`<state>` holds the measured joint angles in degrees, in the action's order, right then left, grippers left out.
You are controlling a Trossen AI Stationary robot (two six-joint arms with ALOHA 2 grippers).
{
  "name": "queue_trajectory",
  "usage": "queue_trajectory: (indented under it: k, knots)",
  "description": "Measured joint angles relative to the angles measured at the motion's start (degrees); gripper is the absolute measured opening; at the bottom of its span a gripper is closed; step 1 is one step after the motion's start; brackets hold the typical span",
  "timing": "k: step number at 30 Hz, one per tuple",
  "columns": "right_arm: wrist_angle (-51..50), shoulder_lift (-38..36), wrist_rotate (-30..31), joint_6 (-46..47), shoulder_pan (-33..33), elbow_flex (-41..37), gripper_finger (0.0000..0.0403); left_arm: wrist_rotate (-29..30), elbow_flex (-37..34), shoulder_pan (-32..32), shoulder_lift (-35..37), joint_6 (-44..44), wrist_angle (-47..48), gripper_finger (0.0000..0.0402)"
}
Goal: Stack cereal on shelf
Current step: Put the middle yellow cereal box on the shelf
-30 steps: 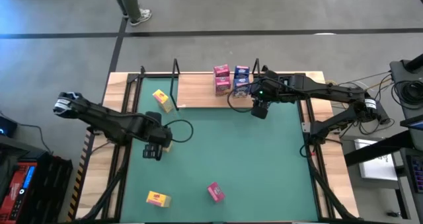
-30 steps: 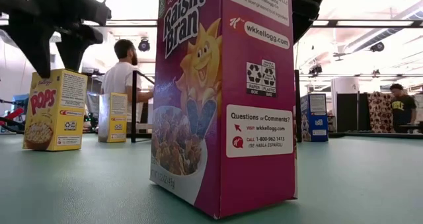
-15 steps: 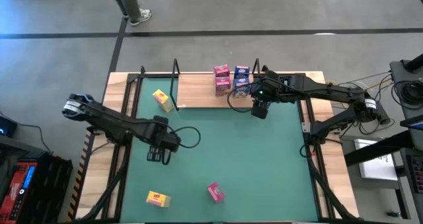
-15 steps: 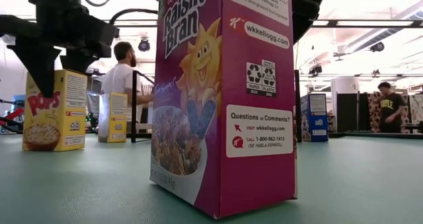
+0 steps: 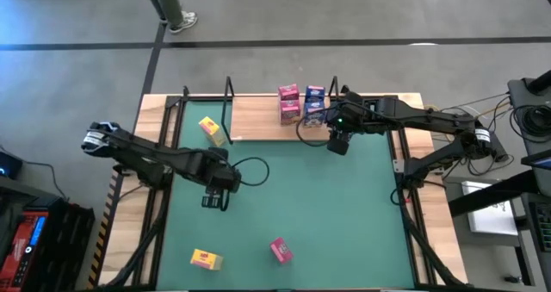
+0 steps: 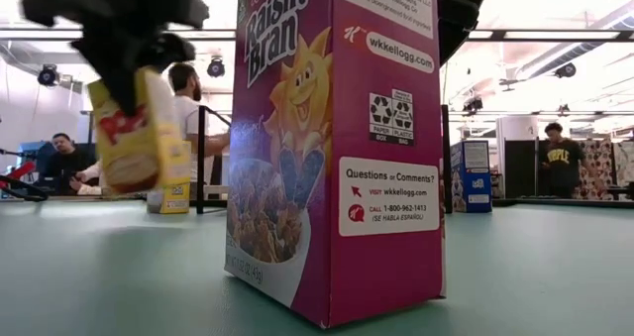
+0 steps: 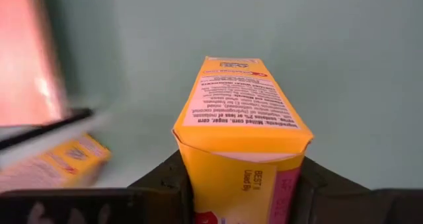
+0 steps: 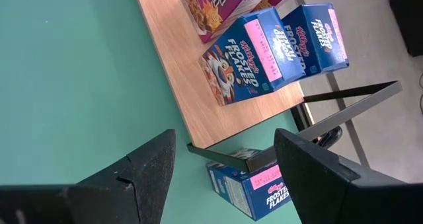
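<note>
**A:** High view first: what is on the green table [image 5: 327,214]?

**B:** Small cardboard cartons. A yellow box [image 5: 205,259] and a pink box [image 5: 281,250] sit near the front edge, well apart from the pale wooden shelf [image 5: 258,120] at the back. Another yellow one [image 5: 210,129] lies tilted just beside the shelf's black wire upright [image 5: 229,111]. On the board, pink and blue boxes [image 5: 301,105] stand close together.

**A:** And the left gripper [image 5: 215,197]?

**B:** It hangs over the left middle of the table. From above its load is hidden; the left wrist view shows the jaws clamped on the flat sides of a yellow Corn Pops box [image 7: 241,128], glossy, square-cornered, with fine print along its panel.

**A:** Does the low view add anything?

**B:** There the held box [image 6: 134,128] hangs tilted, clear of the tabletop. A pink Raisin Bran box [image 6: 337,148] fills the foreground.

**A:** The right gripper [image 5: 337,143]?

**B:** By the shelf's right end. Its own camera shows the fingers [image 8: 139,168] spread wide, holding nothing, with two Frosted Flakes boxes [image 8: 274,42] on the wood grain and a third blue box [image 8: 254,187] off the board, below the wire.
</note>
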<state>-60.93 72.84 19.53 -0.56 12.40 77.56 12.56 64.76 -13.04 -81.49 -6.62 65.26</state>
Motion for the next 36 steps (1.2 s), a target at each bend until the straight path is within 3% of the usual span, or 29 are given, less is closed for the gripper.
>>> queue_trajectory:
  k: [6, 22, 30, 36]
  knots:
    - [0.0, 0.0, 0.0, 0.1, 0.0, 0.0, 0.0244, 3.5, 2.4, 4.5, 0.0, 5.6, -4.1, 0.0121]
    - [0.0, 0.0, 0.0, 0.0, 0.0, 0.0, 0.0244, 3.4, 6.8, 23.4, 0.0, 21.2, -16.4, 0.0121]
    - [0.0, 0.0, 0.0, 0.1, 0.0, 0.0, 0.0244, -3.3, 6.8, 33.3, -0.3, 27.4, -21.9, 0.0121]
    - [0.0, 0.0, 0.0, 0.0, 0.0, 0.0, 0.0244, -5.0, 9.4, 39.2, -4.2, 31.9, -21.2, 0.0121]
